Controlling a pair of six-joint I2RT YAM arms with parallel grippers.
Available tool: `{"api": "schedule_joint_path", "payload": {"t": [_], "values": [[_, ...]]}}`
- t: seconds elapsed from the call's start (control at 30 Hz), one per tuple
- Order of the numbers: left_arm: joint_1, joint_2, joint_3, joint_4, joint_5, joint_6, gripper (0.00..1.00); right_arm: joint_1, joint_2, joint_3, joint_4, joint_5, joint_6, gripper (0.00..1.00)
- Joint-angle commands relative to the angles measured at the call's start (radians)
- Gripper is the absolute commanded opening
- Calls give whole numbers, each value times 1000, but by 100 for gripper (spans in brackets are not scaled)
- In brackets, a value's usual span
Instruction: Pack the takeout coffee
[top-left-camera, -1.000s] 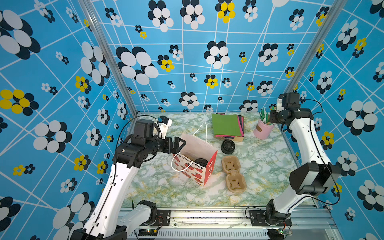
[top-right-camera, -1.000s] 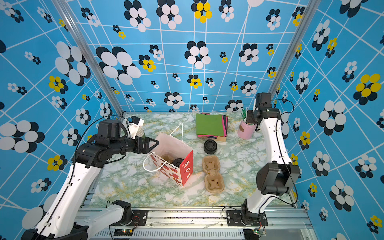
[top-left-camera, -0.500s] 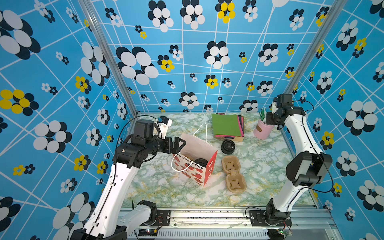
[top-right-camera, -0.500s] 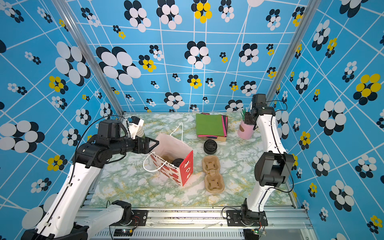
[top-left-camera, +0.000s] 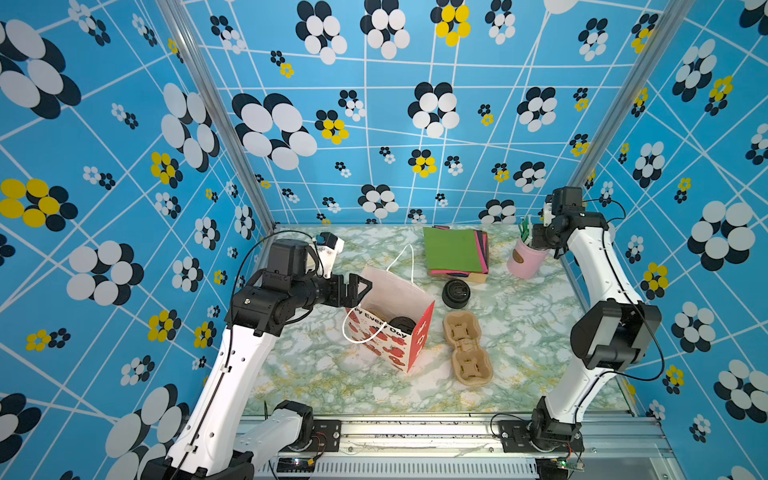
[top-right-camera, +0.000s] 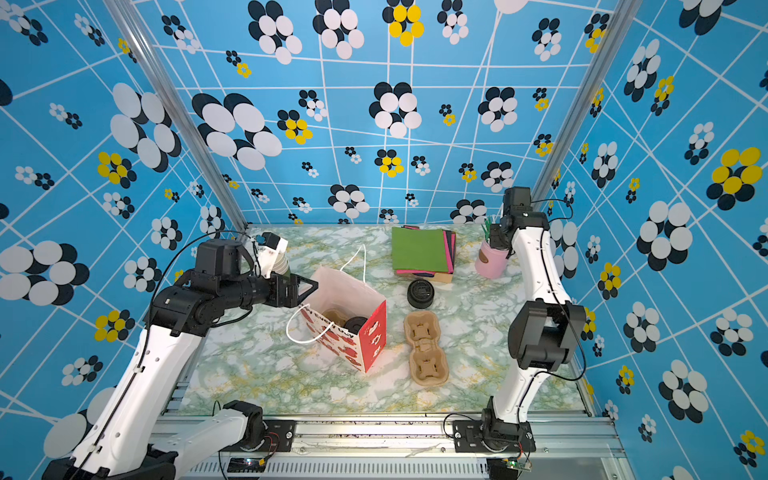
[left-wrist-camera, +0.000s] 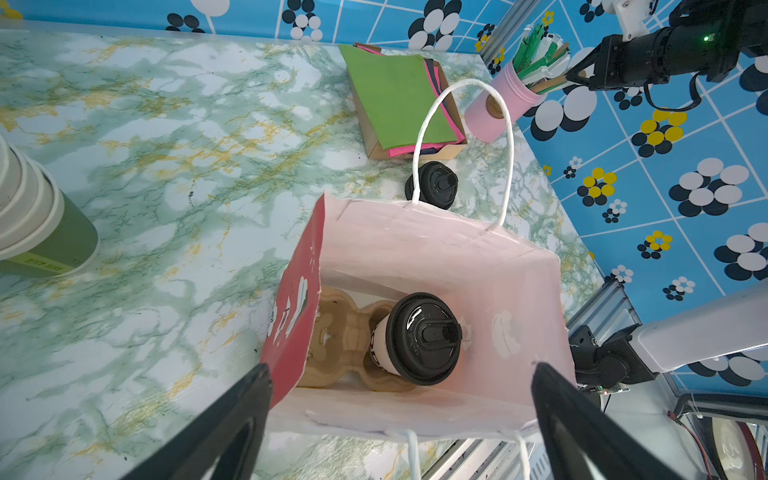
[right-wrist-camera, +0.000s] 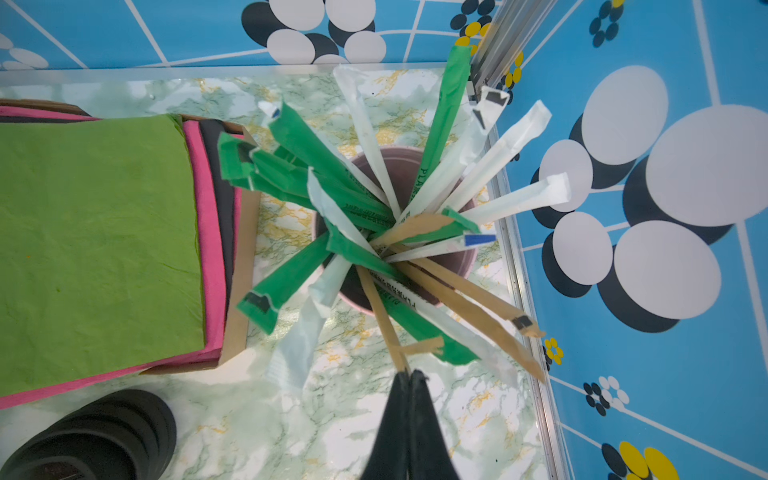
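Left wrist view, takeout coffee (left-wrist-camera: 417, 338) in bag (left-wrist-camera: 415, 249), ahead of wide-spread left claw (left-wrist-camera: 401, 368)

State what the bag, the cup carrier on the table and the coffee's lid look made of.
Bag: matte paper, seemingly; creased walls, folded edges, twisted white cord handles.
Cup carrier: moulded pulp fibre, probably; dull tan, soft rounded wells.
Coffee lid: glossy black plastic, with sharp highlights on its moulded rim.
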Motion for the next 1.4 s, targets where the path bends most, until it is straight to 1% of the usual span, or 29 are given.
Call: {"api": "schedule_joint_path", "payload": {"t": [0.0, 0.2, 0.37, 0.6, 0.8, 0.93, 1.17, 1.37], "values": [[10, -19, -9, 6, 11, 2, 99, -6, -11, 28, -11, 14, -6, 0], [10, -19, -10, 12, 15, -1, 98, -6, -80, 12, -7, 27, -5, 0], [10, -21, -13, 15, 17, -3, 98, -6, -117, 30, -29, 47, 1, 0], [10, -22, -19, 21, 20, -7, 98, -6, -127, 69, -75, 48, 10, 0], [10, -23, -26, 30, 22, -13, 99, -6, -104, 96, -139, -10, 21, 0], [10, -13, -21, 40, 34, -21, 98, -6, -103, 101, -161, -10, 30, 0], [9, -10, -23, 43, 30, -20, 99, -6, -176, 124, -196, 0, 49, 0], [8, -3, -12, 42, 32, -21, 99, -6, -252, 129, -223, 51, 48, 0]]}}
